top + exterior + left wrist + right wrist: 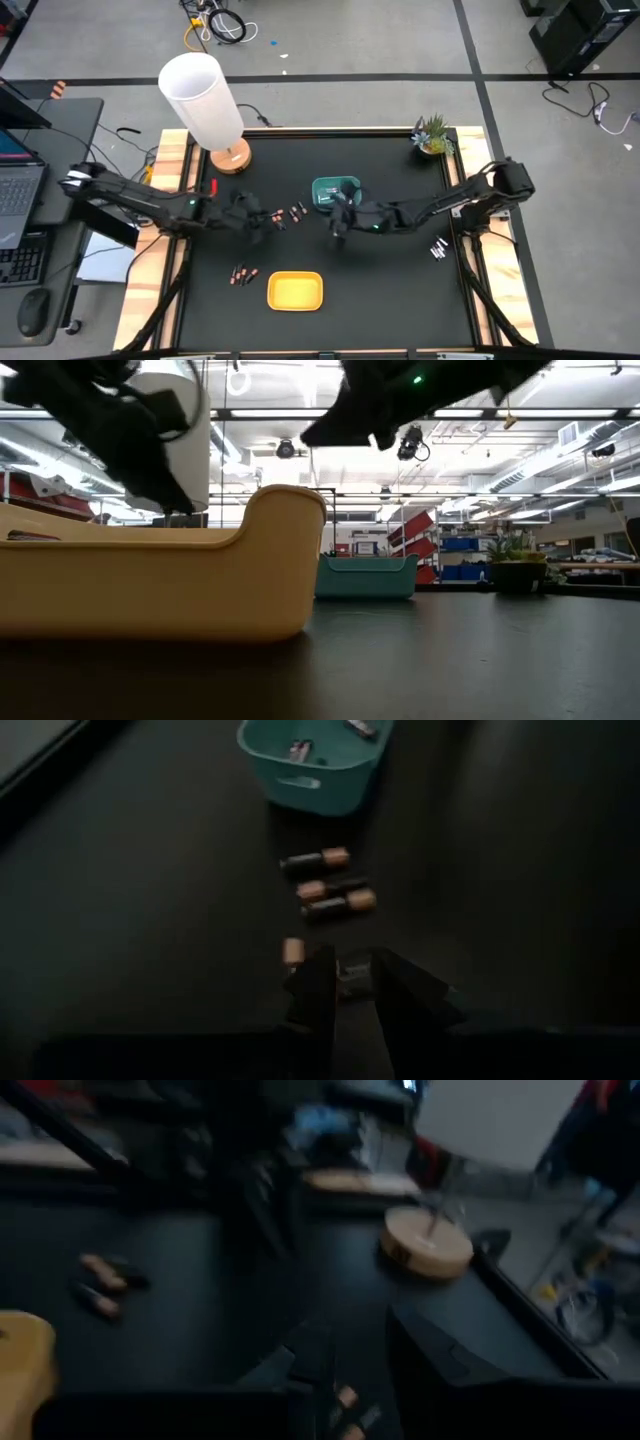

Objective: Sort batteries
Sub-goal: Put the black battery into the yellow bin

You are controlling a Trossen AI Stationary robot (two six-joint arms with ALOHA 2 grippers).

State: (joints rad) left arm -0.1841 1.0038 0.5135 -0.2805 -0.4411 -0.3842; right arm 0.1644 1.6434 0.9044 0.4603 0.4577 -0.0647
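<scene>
Four copper-tipped batteries [338,903] lie on the desk [400,290] just ahead of my left pincer [247,216], which hangs low at about nine o'clock from the desk's middle. Three of them sit in a loose cluster and one stray battery [292,952] lies right beside the pincer. I cannot tell whether that pincer is clamped on anything or merely hovering. The teal tray [325,187] stands near twelve o'clock with a few cells already in it. The yellow tray [295,291] stands at six o'clock, with another small group [243,275] loose at its nine o'clock side. More silvery ones [438,250] wait out at four o'clock. My right pincer [337,228] hangs just off the teal tray's six o'clock side, and its wrist view is too smeared for me to tell its state either. To do this pick well, I judge I should take the stray one alone, square across its middle, low enough not to roll it into the cluster. Then I should lift straight up before swinging, keeping clear of my right arm, which works close by. Which tray suits the copper kind I would check against what already lies inside.
</scene>
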